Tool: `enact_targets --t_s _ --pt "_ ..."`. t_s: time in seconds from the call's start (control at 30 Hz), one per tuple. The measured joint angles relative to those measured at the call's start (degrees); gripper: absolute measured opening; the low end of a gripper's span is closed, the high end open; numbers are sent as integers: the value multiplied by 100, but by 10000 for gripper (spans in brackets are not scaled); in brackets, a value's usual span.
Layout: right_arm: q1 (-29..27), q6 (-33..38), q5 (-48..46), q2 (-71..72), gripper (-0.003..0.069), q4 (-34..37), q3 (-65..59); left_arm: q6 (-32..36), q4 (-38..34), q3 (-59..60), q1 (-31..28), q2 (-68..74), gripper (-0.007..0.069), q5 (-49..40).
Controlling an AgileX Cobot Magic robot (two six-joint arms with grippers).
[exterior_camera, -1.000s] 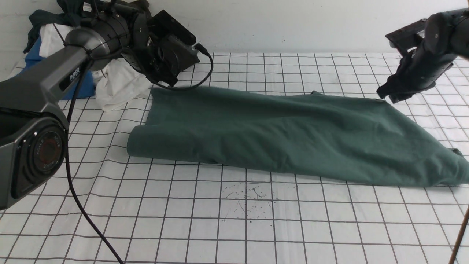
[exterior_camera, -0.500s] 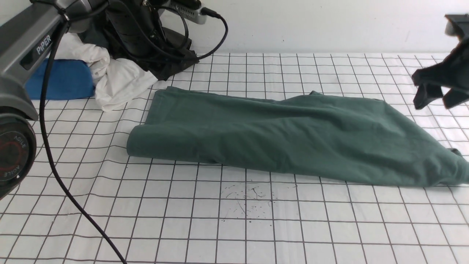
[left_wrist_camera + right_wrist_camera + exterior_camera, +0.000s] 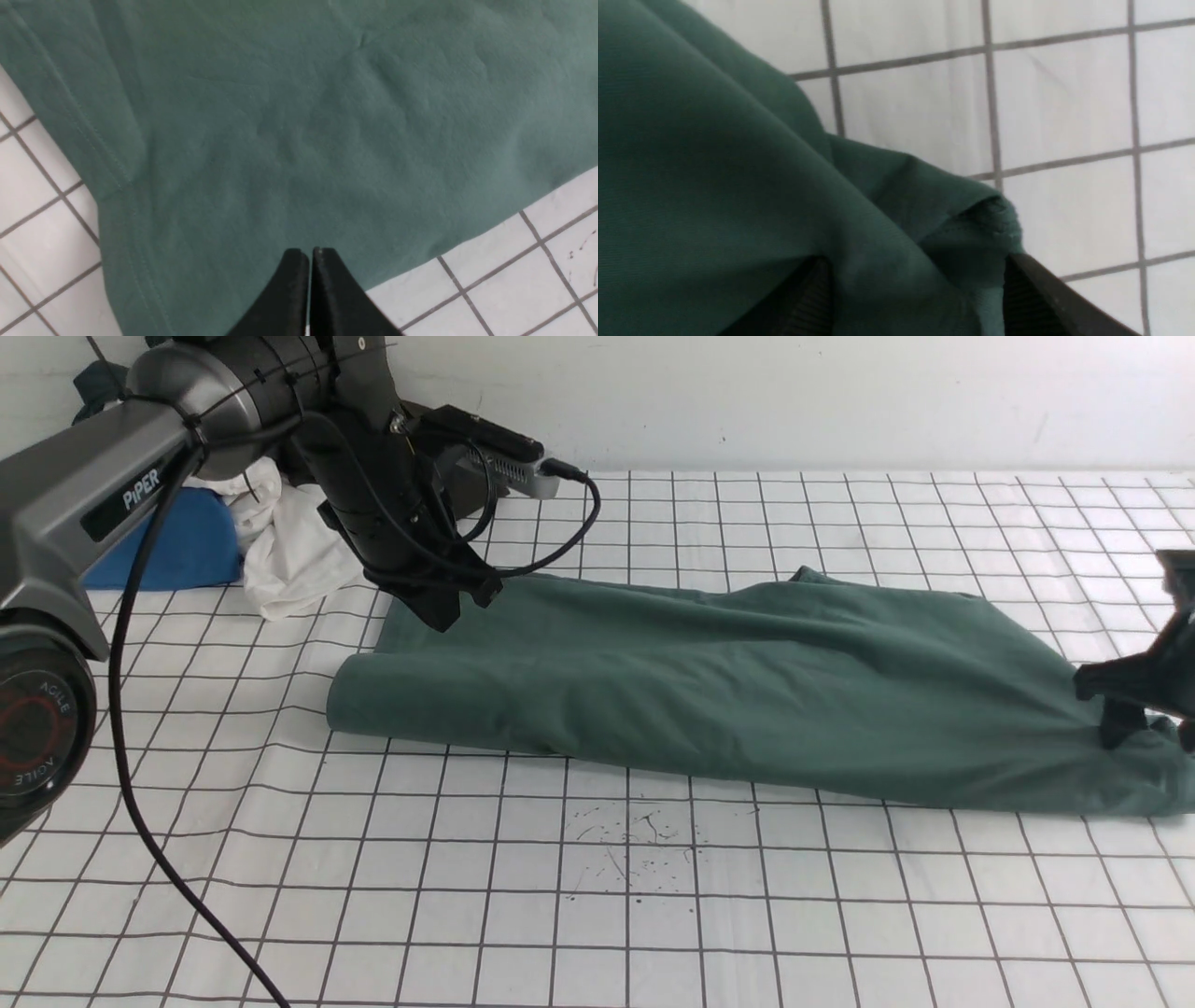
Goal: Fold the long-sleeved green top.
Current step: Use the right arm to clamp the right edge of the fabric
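On the gridded white table cover (image 3: 392, 896), the green long-sleeved top (image 3: 709, 681) is laid as a long folded band, running from left of centre out to the right edge of the front view. Its near-left end is seen as a rounded fold. A pile of other laundry is noted at the far left corner, with a blue garment (image 3: 163, 546) and a white garment (image 3: 294, 560) just beside the top's far-left corner but apart from it. Much of this pile is hidden by the left arm (image 3: 103, 495), whose black cable (image 3: 140, 775) is draped down over the cover. A patch of small dark ink specks (image 3: 635, 840) is recorded on the cover, near the top's front edge. The left arm is angled down from the upper left, and the left gripper (image 3: 462, 602) is placed over the top's far-left corner. In the wrist view its fingertips (image 3: 294, 289) are pressed together, with no fabric seen between them. The right gripper (image 3: 1146, 726) is set low at the top's right end, mostly cut off by the front view's edge. Its fingers (image 3: 1036, 298) are spread wide, with a bunched fold of the fabric lying between them and not squeezed.
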State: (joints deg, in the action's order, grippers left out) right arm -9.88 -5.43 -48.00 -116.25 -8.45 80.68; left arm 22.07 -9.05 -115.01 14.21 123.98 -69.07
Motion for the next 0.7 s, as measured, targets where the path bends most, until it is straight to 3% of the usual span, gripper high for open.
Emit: enact_targets --t_s 0.27,0.53,0.63,0.67,0.7 --pt "-251 -53 -207 -12 458 168 0 7 -3 18 0 0 -8 13" --pt "-311 255 -162 -218 456 784 68 7 -3 18 0 0 -8 15" --pt "-340 669 -135 -218 419 1069 68 7 -3 18 0 0 -8 15" --pt "-345 916 -135 -212 359 1203 68 7 -3 18 0 0 -8 10" --pt "-345 943 -135 -205 351 1223 68 7 -3 18 0 0 -8 10"
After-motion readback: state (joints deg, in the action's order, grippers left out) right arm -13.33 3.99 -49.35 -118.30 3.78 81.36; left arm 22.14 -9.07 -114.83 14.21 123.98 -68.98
